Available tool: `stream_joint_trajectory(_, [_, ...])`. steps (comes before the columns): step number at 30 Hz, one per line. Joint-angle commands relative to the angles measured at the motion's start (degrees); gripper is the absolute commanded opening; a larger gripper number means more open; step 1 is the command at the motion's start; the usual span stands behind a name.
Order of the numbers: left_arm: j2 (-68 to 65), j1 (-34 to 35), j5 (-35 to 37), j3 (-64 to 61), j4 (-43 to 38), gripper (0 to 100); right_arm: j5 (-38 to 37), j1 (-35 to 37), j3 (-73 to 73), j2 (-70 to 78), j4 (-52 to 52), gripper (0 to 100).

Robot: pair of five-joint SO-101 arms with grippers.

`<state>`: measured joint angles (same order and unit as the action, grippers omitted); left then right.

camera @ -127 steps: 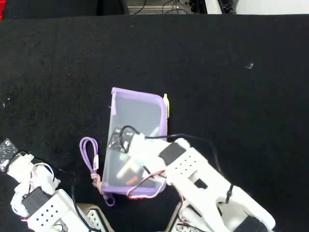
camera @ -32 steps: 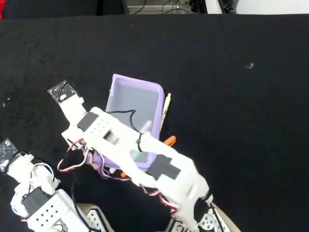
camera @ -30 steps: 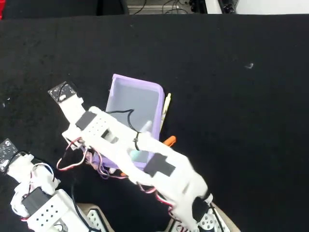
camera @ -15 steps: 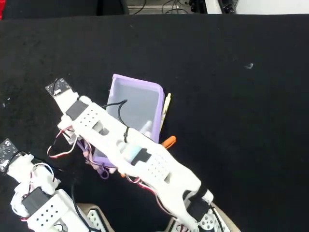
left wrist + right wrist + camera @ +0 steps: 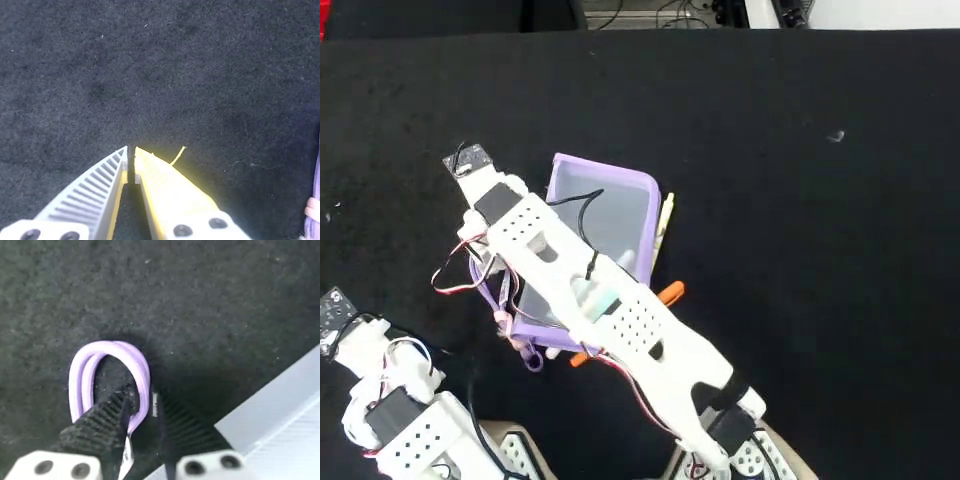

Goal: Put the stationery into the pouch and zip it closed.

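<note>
High: right arm (image 5: 620, 310) swung across pouch (image 5: 615, 210) to its left edge; orange pen (image 5: 670, 292) sticks past pouch edge (zipping looks premature).
Left wrist: left gripper (image 5: 131, 150) pinched together, empty, over table (image 5: 200, 75).
Right wrist: right gripper (image 5: 141, 397) clamps purple loop (image 5: 110, 347).

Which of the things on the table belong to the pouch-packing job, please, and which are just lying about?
Job: purple pouch; its strap loop, pinched in the right end effector; yellow pen beside the pouch; orange pen, partly hidden.
Lying about: pale speck on the black table.
</note>
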<state>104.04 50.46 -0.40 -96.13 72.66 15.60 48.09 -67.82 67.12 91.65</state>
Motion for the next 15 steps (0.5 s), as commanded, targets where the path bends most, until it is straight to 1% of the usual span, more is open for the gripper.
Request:
stream_joint_trajectory(1, [0.26, 0.75, -0.09, -1.27, 0.26, 3, -0.44, -0.35, -7.87, -0.57, 3.96, 1.1])
stream_joint_trajectory(6, [0.26, 0.75, -0.09, -1.27, 0.26, 3, -8.88, -0.26, -19.47, -0.57, 8.44, 1.1])
stream_joint_trajectory(10, [0.26, 0.75, -0.09, -1.27, 0.26, 3, -12.13, -0.44, -26.77, -0.75, 9.05, 1.1])
stream_joint_trajectory(15, [0.26, 0.75, -0.09, -1.27, 0.26, 3, -16.0, -0.35, -27.12, -5.23, 8.97, 1.1])
